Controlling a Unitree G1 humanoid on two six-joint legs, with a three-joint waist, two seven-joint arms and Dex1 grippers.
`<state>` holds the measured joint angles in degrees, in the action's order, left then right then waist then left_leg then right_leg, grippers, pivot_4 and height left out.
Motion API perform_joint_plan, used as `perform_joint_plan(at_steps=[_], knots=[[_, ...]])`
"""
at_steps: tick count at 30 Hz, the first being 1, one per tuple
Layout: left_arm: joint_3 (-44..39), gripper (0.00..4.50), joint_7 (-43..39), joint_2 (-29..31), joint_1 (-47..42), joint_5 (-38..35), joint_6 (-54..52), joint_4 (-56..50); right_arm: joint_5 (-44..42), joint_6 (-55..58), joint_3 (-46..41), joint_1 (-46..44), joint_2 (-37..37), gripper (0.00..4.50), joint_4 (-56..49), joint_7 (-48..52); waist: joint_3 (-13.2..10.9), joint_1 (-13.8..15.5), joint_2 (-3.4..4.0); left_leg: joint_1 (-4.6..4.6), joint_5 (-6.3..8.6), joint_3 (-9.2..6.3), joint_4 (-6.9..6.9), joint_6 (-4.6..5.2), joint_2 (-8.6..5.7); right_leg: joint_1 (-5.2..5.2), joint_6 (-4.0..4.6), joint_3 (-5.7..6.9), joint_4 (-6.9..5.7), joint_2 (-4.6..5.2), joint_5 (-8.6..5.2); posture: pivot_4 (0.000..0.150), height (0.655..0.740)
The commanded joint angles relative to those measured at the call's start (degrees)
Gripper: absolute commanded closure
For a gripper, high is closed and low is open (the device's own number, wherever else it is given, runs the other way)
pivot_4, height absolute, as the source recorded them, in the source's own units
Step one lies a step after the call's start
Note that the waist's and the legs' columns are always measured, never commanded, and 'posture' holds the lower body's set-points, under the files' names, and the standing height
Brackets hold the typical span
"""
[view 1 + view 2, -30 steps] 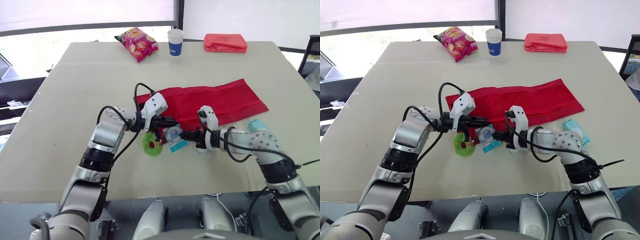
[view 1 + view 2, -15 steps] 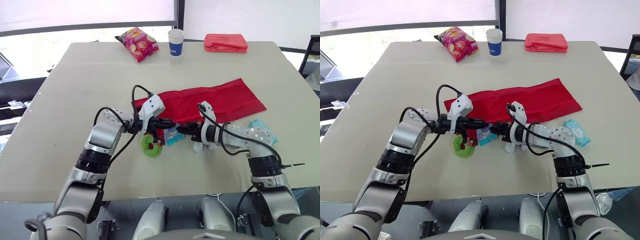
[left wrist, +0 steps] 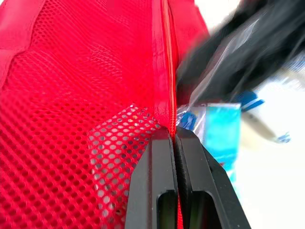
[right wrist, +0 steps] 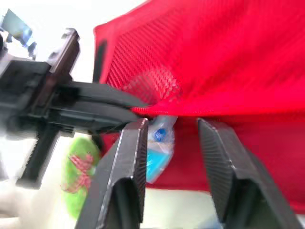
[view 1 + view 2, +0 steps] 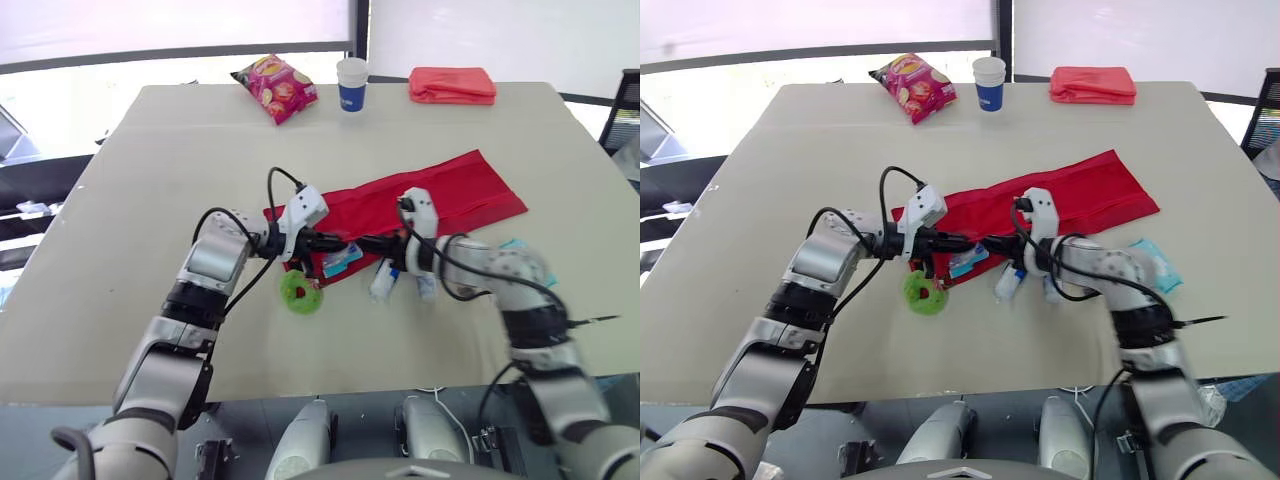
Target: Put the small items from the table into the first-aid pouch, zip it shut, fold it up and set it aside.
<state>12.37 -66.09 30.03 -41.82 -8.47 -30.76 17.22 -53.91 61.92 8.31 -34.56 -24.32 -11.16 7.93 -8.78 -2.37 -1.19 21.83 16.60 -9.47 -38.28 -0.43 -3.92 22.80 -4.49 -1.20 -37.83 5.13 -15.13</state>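
Left arm [image 5: 215, 265] bent inward, jaws pinching pouch [image 5: 450, 195]

Beige table [image 5: 120, 200]: red mesh pouch [image 5: 440, 195] ctr; red snack bag [image 5: 274, 86] at 11, white-blue paper cup [image 5: 351, 82] 12, folded coral cloth [image 5: 452, 85] 1 o'clock.

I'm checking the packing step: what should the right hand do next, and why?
Probably nudge the blue packet deeper into the pouch. The left hand pinches the pouch's zipper edge, holding the mouth up; the right hand is open beside the packet, which lies at the opening, not fully inside.
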Motion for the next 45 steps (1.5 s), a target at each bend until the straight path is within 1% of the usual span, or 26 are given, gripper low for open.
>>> perform_joint_plan(at_steps=[1, 2, 4, 5, 10, 16, 18, 22, 26, 29, 31, 33, 38, 45], knots=[[0.07, 4.50, -0.74, 0.03, -1.86, -0.07, 1.49, 0.55, 2.06, -2.81, 0.74, 1.05, -1.58, 3.34, -7.54, 6.25, 0.06, -0.40, -0.07, -0.02, 0.00, 0.03, 0.02, 0.00, 0.02, -0.01, 0.00, 0.00, 0.01, -0.01, 0.00, 0.150, 0.7400], [0.10, 4.50, -0.88, 0.01, -2.03, -0.08, 1.55, 0.69, 2.31, -3.23, 0.73, 1.53, -1.76, 3.50, -8.27, 7.47, 0.08, -0.59, -0.08, -0.08, 0.00, 0.10, 0.03, 0.00, 0.06, -0.02, 0.00, 0.00, -0.02, -0.03, 0.00, 0.150, 0.7400], [0.15, 4.50, -1.11, -0.05, -2.18, -0.15, 1.46, 0.66, 3.87, -3.89, 1.45, 1.93, -1.02, 4.21, -8.61, 8.63, 0.08, -0.88, -0.07, -0.11, 0.00, 0.09, 0.06, 0.00, 0.14, -0.02, 0.00, 0.01, -0.06, -0.09, 0.00, 0.150, 0.7400], [0.16, 4.50, -1.18, -0.07, -2.20, -0.18, 1.35, 0.52, 5.32, -4.37, 2.44, 1.95, -0.50, 4.46, -8.44, 9.03, 0.08, -1.01, -0.07, -0.10, 0.00, 0.09, 0.06, 0.00, 0.14, -0.01, 0.00, 0.00, -0.06, -0.09, 0.00, 0.150, 0.7400], [0.19, 4.50, -1.53, 0.20, -2.13, -0.49, 0.52, -0.62, 14.69, -7.59, 9.30, 0.39, 3.18, 4.46, -4.17, 10.48, 0.08, -1.01, -0.08, -0.08, 0.00, 0.12, 0.05, 0.00, 0.11, 0.02, 0.01, -0.04, -0.05, -0.04, 0.00, 0.150, 0.7400], [-0.20, 4.50, -1.41, 0.51, -2.08, -0.84, -0.85, -2.69, 27.79, -11.67, 17.91, -3.26, 5.98, 4.46, 5.45, 12.31, 0.08, -0.90, -0.08, -0.06, 0.00, 0.11, 0.04, -0.01, 0.09, 0.04, 0.01, -0.04, -0.05, -0.03, 0.00, 0.150, 0.7400], [-0.29, 4.50, -1.27, 0.58, -1.82, -0.93, -1.27, -3.42, 30.76, -12.77, 19.40, -3.92, 6.69, 4.46, 7.58, 13.13, 0.08, -0.91, -0.08, -0.05, -0.01, 0.12, 0.03, -0.01, 0.08, 0.05, 0.01, -0.04, -0.05, -0.02, 0.00, 0.150, 0.7400], [-0.37, 4.50, -1.02, 0.74, -1.00, -1.13, -2.00, -4.92, 35.40, -16.40, 19.98, -5.62, 10.44, 4.46, 12.97, 14.01, 0.10, -1.17, -0.07, -0.06, -0.01, 0.12, 0.04, -0.02, 0.09, 0.08, 0.01, -0.05, -0.08, -0.02, 0.00, 0.150, 0.7400], [-0.04, 4.50, -0.69, 0.74, 0.02, -1.09, -2.15, -5.94, 38.39, -21.42, 17.69, -7.00, 15.34, 4.46, 18.85, 13.96, 0.16, -1.33, -0.08, -0.08, -0.01, 0.12, 0.05, -0.02, 0.10, 0.12, 0.01, -0.05, -0.08, -0.02, 0.00, 0.150, 0.7400], [0.18, 4.50, -0.40, 0.70, 0.33, -0.79, -1.88, -5.89, 40.49, -25.14, 15.99, -7.59, 17.78, 4.46, 22.95, 13.70, 0.22, -1.21, -0.08, -0.08, -0.01, 0.10, 0.05, -0.03, 0.10, 0.13, 0.02, -0.04, -0.08, -0.02, 0.01, 0.150, 0.7400], [0.13, 4.50, -0.23, 0.63, 0.07, -0.53, -1.55, -5.18, 40.83, -25.74, 14.73, -7.41, 19.01, 4.46, 24.26, 13.93, 0.26, -1.20, -0.06, -0.08, -0.01, 0.10, 0.04, -0.03, 0.10, 0.13, 0.02, -0.04, -0.08, -0.02, 0.01, 0.150, 0.7400], [0.06, 4.50, 0.08, 0.59, -0.06, -0.43, -1.51, -4.88, 41.25, -25.85, 14.71, -6.72, 19.17, 4.46, 23.65, 15.27, 0.26, -1.22, -0.06, -0.08, -0.01, 0.09, 0.04, -0.03, 0.10, 0.13, 0.02, -0.04, -0.08, -0.02, 0.01, 0.150, 0.7400], [-0.54, 4.50, 0.29, 0.78, -0.85, -0.60, -1.92, -3.73, 37.39, -21.44, 13.55, -3.36, 16.66, 4.46, 14.43, 22.40, 0.26, -1.03, -0.04, -0.05, -0.01, 0.08, 0.04, -0.03, 0.09, 0.13, 0.02, -0.04, -0.07, 0.00, 0.01, 0.150, 0.7400], [-0.89, 4.50, -0.12, 1.15, -0.92, -1.22, -3.30, -4.12, 39.36, -19.85, 13.99, -1.15, 15.67, 4.46, 11.40, 23.50, 0.26, -1.44, -0.04, -0.05, -0.01, 0.12, 0.06, -0.03, 0.08, 0.14, 0.02, -0.05, -0.10, -0.01, 0.01, 0.150, 0.7400]])
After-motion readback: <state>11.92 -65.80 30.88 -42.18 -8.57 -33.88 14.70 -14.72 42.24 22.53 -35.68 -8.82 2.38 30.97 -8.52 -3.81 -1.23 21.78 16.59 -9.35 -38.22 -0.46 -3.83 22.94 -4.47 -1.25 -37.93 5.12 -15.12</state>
